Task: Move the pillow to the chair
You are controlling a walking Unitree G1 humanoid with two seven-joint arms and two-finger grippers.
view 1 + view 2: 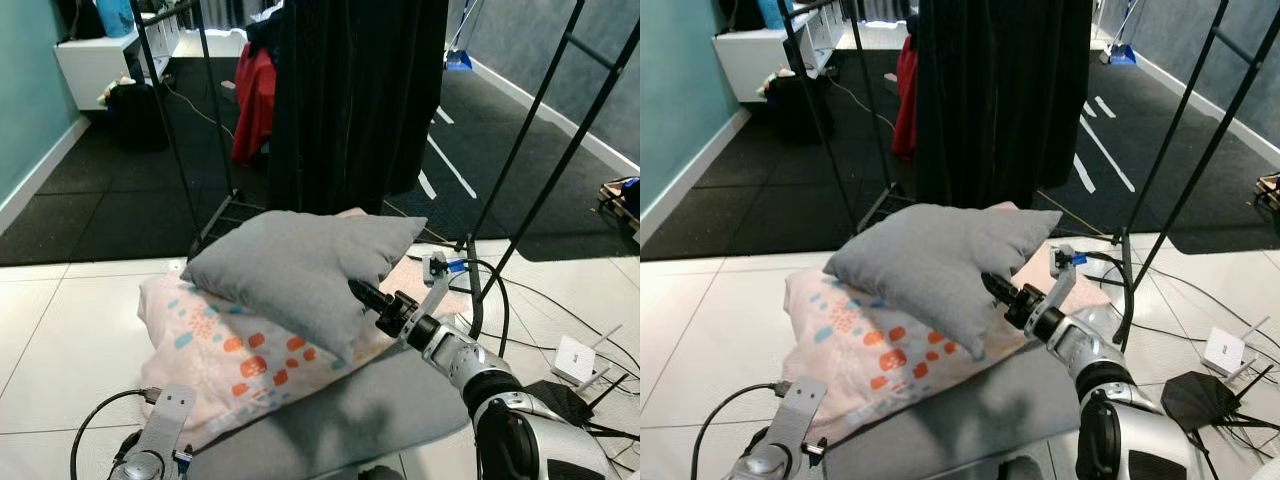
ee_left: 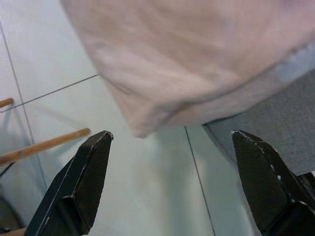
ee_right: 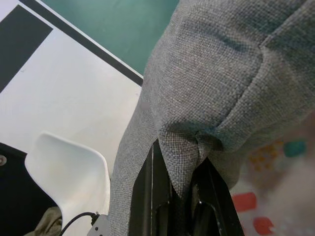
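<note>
Two black rack poles flank the gray pillow pinched by the right gripper.

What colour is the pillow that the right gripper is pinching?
Plain grey, woven fabric. The pillow shows best in the right wrist view, pinched by the right gripper.

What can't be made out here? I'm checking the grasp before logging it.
- Chair: right wrist view, cut off by the grey pillow and the frame edge.
- Patterned pillow: left wrist view, blurred.
- Right end effector: its fingertips are buried in pinched grey fabric.
</note>
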